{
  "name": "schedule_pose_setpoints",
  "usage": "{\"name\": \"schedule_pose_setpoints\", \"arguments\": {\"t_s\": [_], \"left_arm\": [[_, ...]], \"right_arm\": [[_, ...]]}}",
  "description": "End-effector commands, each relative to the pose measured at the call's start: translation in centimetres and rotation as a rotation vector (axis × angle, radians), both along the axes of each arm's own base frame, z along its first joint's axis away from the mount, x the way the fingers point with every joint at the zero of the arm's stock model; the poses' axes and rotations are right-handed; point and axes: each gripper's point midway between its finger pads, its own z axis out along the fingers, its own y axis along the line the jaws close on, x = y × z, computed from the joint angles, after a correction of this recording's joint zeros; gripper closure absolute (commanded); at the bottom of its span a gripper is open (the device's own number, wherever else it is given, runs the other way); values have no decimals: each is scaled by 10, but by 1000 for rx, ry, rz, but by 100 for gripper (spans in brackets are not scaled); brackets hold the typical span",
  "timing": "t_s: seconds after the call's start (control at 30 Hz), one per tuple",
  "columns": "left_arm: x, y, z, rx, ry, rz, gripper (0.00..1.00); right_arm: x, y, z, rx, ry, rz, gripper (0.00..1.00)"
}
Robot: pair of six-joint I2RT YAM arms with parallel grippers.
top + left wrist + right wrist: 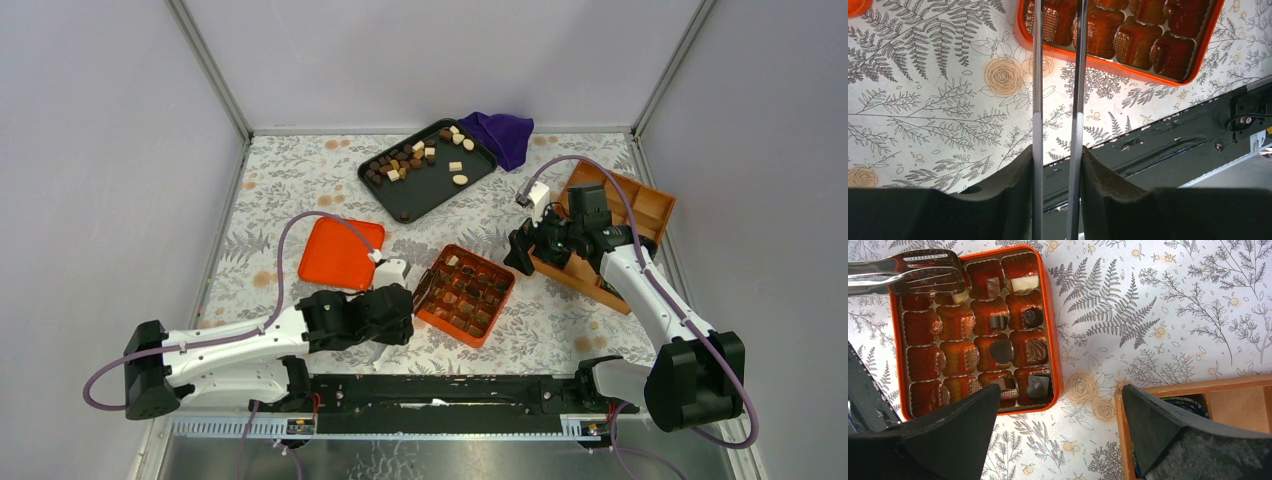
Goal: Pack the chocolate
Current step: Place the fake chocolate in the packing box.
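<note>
Loose chocolate [415, 158] in brown and cream lies on a black tray [437, 203] at the back. An orange box [497, 312] of foil cups holds several pieces [1000, 350] along one side. My left gripper [400, 305] [1057, 150] is shut on metal tongs [1038, 75], which reach over the box's left corner. In the right wrist view the tongs' slotted tips [923, 270] hover over a corner cup, and a cream piece [961, 296] shows just under them. My right gripper [522, 255] [1058, 390] stands open and empty between the box and a wooden crate.
The orange lid [340, 252] lies left of the box. A wooden crate [640, 210] [1198, 385] stands at the right under the right arm. A purple cloth [500, 135] sits beside the tray. The black base rail [1168, 140] runs along the near edge.
</note>
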Motion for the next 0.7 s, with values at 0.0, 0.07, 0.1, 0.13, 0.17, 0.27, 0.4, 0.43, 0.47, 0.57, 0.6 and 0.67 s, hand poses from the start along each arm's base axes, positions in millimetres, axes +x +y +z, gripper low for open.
{"name": "schedule_pose_setpoints", "arguments": {"t_s": [0.0,0.07,0.1,0.13,0.17,0.27,0.4,0.43,0.47,0.57,0.6,0.67], "left_arm": [[12,-8,23,-40,-69,11,59],[12,-8,24,-44,-73,11,58],[12,-8,25,-45,-76,12,58],[13,-8,26,-48,-77,13,58],[13,-8,27,-52,-81,15,58],[18,-9,38,-72,-112,28,61],[31,-14,67,-124,-188,34,63],[36,-14,73,-126,-206,30,63],[42,-15,79,-135,-217,32,63],[65,-18,87,-174,-226,24,63],[74,-18,89,-189,-228,22,63],[96,-17,91,-216,-233,22,63]], "right_arm": [[2,5,1,11,-18,26,0],[2,5,2,12,-17,27,0],[2,5,1,11,-17,26,0],[2,5,2,11,-17,26,1],[1,5,1,11,-17,27,0],[1,5,2,12,-17,27,0],[1,5,2,12,-18,28,0],[1,5,2,12,-17,28,0],[1,5,2,12,-16,27,0],[1,5,2,12,-18,27,0],[1,5,2,12,-18,29,0],[1,5,2,11,-18,27,0]]}}
